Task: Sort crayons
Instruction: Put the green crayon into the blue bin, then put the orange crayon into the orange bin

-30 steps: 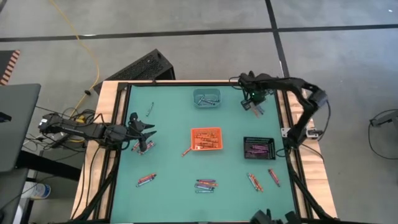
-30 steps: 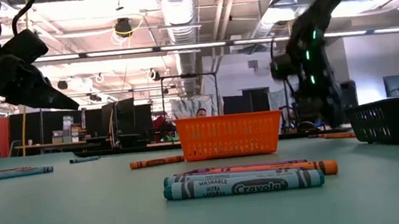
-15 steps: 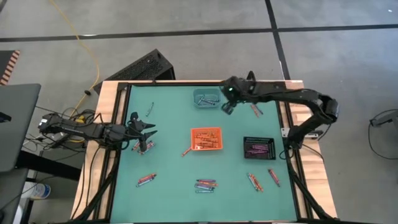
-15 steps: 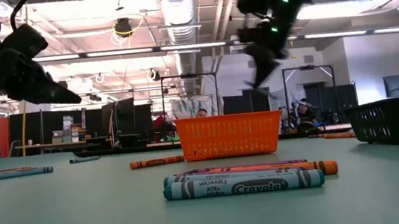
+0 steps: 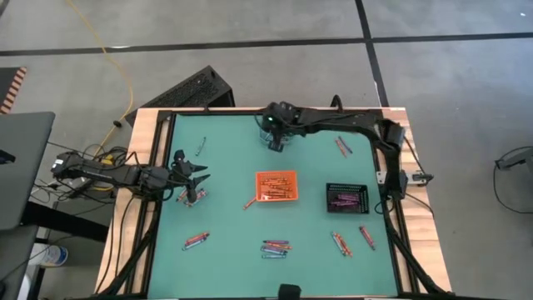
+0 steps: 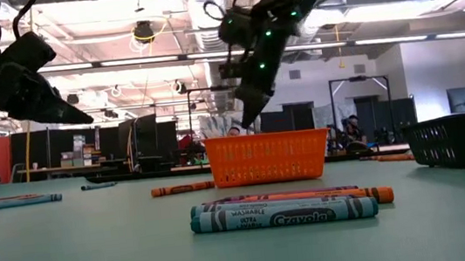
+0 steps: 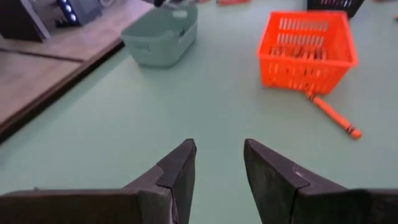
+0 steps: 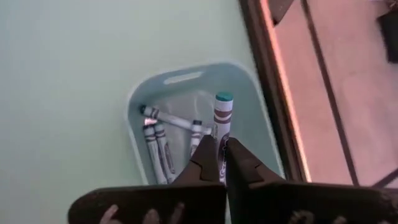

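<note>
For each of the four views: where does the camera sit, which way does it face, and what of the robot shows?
High: overhead, straight down; table, both arms.
Low: tabletop height, level across; crayons up close, arms above.
Left wrist: on the left arm; left gripper open, empty, facing the orange tray.
Right wrist: on the right arm; right gripper shut on a crayon above the teal tray.
Shared: the orange tray shows in the high, low and left wrist views.

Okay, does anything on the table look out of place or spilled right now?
Nothing is spilled or damaged. Loose crayons lie in small groups on the mat, unsorted. One orange crayon lies just outside the orange tray. The right gripper holds a teal crayon above the teal tray.
</note>
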`<state>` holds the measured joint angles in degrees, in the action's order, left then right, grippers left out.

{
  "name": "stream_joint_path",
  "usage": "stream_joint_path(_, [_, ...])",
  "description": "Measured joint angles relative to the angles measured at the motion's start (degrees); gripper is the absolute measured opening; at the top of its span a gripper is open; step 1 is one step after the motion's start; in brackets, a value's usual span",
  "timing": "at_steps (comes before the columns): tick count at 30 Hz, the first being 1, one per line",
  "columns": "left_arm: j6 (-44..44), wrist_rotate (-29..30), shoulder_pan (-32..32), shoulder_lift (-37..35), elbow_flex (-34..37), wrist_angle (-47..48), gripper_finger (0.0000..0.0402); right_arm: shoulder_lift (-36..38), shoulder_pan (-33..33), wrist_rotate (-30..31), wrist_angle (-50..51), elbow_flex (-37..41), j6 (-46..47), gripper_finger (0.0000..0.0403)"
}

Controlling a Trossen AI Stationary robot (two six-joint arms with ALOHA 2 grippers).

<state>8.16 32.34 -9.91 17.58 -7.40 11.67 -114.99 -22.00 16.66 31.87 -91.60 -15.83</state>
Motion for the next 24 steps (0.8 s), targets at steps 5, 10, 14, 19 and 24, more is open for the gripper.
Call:
stream_joint_path(5, [3.2,-0.1,0.0,0.0,0.0,3.4,0.0128,-4.4,-0.3,1.6,6.1,-6.2,-0.5,0.0016])
stream_joint_path(10, [3.4,-0.2,0.0,0.0,0.0,5.1,0.0128,-5.4,-0.7,3.2,9.8,-8.5,-2.5,0.0040])
stream_joint_path(14, [3.5,-0.2,0.0,0.0,0.0,5.7,0.0128,-5.4,-0.7,4.0,11.0,-8.5,-2.7,0.0060])
stream_joint_path(19, [1.7,0.6,0.0,0.0,0.0,4.1,0.0128,-5.4,-0.7,4.4,13.8,-8.5,-2.4,0.0084])
stream_joint_path(24, [-2.6,0.4,0.0,0.0,0.8,-7.4,0.0128,-4.3,0.0,4.3,16.8,-8.5,1.2,0.0095])
